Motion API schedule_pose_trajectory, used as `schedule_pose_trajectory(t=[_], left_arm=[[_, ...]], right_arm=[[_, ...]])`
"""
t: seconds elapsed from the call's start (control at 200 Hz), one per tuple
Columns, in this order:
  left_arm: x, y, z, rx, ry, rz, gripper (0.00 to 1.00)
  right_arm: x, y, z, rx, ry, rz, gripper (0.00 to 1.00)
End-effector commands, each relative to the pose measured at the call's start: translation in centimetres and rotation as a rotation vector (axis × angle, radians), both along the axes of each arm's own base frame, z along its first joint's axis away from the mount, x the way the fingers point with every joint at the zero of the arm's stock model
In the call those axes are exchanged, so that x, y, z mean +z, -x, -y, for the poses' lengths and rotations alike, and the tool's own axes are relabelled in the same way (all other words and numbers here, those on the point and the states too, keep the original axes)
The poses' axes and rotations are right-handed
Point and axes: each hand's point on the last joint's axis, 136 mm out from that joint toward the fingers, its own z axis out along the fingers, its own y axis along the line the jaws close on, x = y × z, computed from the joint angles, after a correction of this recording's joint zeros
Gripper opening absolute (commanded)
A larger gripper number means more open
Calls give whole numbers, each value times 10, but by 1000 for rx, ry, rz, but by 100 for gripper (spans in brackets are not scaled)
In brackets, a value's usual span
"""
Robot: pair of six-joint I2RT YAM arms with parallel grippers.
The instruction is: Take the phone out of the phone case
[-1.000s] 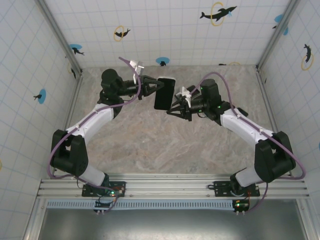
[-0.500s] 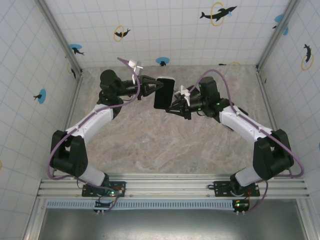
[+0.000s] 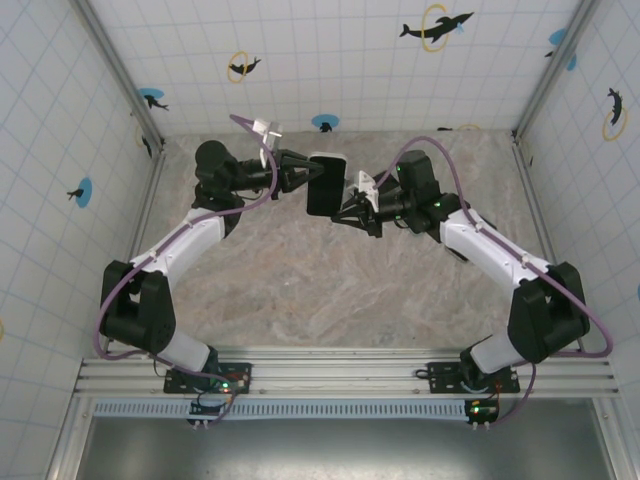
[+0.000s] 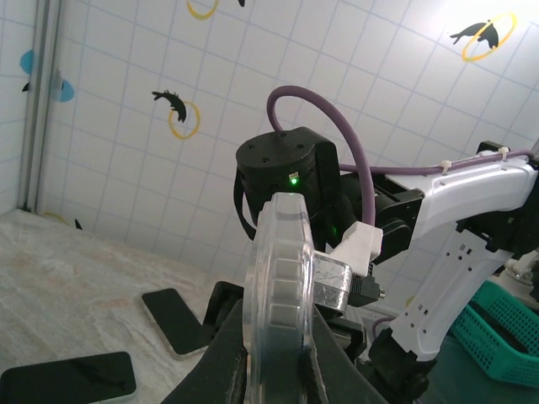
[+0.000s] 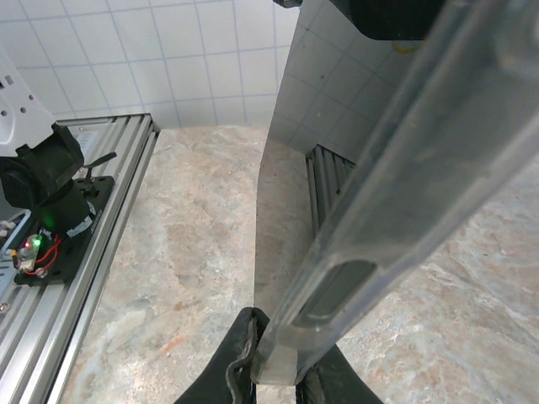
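– What room is seen around the left end effector (image 3: 306,178) and the right end effector (image 3: 347,211)?
– Open marbled stone surface (image 3: 300,290) is seen below both. White tiled walls (image 3: 330,60) are found well apart behind them.
– What is gripped?
– One black slab phone (image 3: 327,188), seated in one clear plastic case (image 4: 278,269), is clamped between the two closed end effectors, off the surface. Each is faced by the other across it.

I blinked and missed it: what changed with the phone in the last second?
The right hand eased in toward the back wall and pinched shut on a corner of the phone, which is still in its case. The left hand kept its grip, holding the phone in the air; the phone barely shifted.
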Motion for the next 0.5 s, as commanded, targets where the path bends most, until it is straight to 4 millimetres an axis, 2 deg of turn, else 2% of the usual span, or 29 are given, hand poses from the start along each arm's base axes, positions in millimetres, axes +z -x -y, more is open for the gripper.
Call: schedule_pose_trajectory(t=[0.0, 0.495], left_arm=[[13, 2, 3, 11, 28, -65, 0], [6, -1, 2, 33, 30, -133, 0]], right_arm=[[1, 1, -9, 5, 54, 149, 13], [2, -6, -14, -44, 98, 338, 14]])
